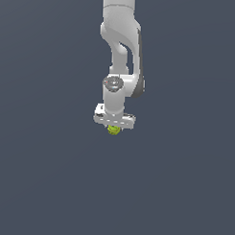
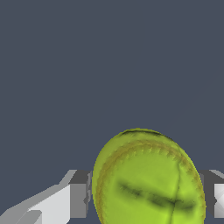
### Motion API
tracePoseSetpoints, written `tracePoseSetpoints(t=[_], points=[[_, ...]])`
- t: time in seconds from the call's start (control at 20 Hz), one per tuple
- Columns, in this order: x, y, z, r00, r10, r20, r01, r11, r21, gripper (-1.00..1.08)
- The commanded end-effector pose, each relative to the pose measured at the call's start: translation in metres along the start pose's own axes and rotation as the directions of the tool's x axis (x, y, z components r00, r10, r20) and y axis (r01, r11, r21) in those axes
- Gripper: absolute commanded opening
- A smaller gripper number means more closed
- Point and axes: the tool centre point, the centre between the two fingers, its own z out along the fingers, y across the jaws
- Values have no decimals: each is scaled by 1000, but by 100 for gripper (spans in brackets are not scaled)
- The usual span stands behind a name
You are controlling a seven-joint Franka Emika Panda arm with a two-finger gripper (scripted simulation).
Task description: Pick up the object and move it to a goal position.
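Observation:
The yellow-green ball (image 1: 113, 130) sits just under the white hand of the arm in the exterior view, partly hidden by it. In the wrist view the ball (image 2: 148, 179) fills the space between the two fingers, with a dark seam across it. One finger (image 2: 78, 199) touches one side of the ball and the other finger (image 2: 215, 199) touches the opposite side. My gripper (image 1: 114, 128) is shut on the ball. The goal position is not marked in either view.
Plain dark grey-blue ground lies all around the arm in both views. The white arm (image 1: 119, 47) comes down from the top of the exterior view. No other objects show.

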Motion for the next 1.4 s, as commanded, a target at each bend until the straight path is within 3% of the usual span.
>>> tracePoseSetpoints(t=[0.0, 0.5, 1.35], points=[[-1, 0, -8, 1000, 0, -2, 0, 1000, 0, -100], [-13, -2, -71, 1000, 0, -2, 0, 1000, 0, -100], [-44, -8, -248, 1000, 0, -2, 0, 1000, 0, -100]])
